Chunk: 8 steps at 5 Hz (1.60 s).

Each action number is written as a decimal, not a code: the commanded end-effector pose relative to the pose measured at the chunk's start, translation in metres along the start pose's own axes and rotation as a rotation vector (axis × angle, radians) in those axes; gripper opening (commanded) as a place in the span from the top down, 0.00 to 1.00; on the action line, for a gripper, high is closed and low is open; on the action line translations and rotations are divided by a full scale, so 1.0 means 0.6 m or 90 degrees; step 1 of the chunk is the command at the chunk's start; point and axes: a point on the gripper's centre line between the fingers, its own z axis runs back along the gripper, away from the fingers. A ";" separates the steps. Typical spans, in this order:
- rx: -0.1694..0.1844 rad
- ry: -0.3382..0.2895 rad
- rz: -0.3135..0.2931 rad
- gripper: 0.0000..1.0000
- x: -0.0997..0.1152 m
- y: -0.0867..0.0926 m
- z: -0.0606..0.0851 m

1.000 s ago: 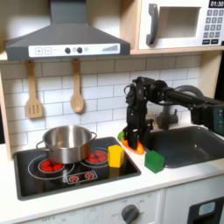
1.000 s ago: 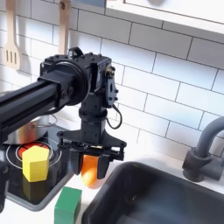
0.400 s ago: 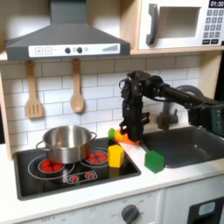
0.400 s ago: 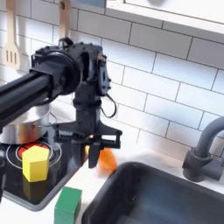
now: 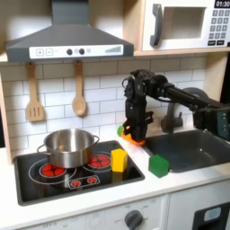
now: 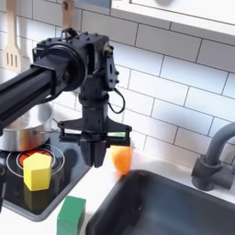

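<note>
Just right of hand (image 6: 97,154), orange piece (image 6: 121,160)

Orange carrot-like piece (image 6: 121,160) lies beside the sink (image 6: 174,207).

Matte black WidowX arm (image 6: 55,78) throughout, built of boxy servo blocks joined by a thick cylindrical forearm tube. Thin black cable (image 6: 117,99) looped loose beside the wrist in the second exterior view. Small screw heads dotted across the wrist housing. Pincer (image 6: 96,151) equally black, with a flat crossbar and two narrow straight fingers (image 6: 93,158). No readable markings.
</note>
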 end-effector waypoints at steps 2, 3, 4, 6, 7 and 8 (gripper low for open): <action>0.009 0.006 0.019 0.00 0.003 0.002 -0.023; 0.014 -0.006 0.016 0.00 0.005 0.002 -0.019; 0.012 -0.011 0.022 0.00 0.007 0.003 -0.010; 0.017 -0.015 0.027 0.00 0.026 0.004 -0.032; 0.013 -0.014 0.036 0.00 0.040 0.002 -0.040; 0.007 -0.021 0.045 0.00 0.054 -0.004 -0.038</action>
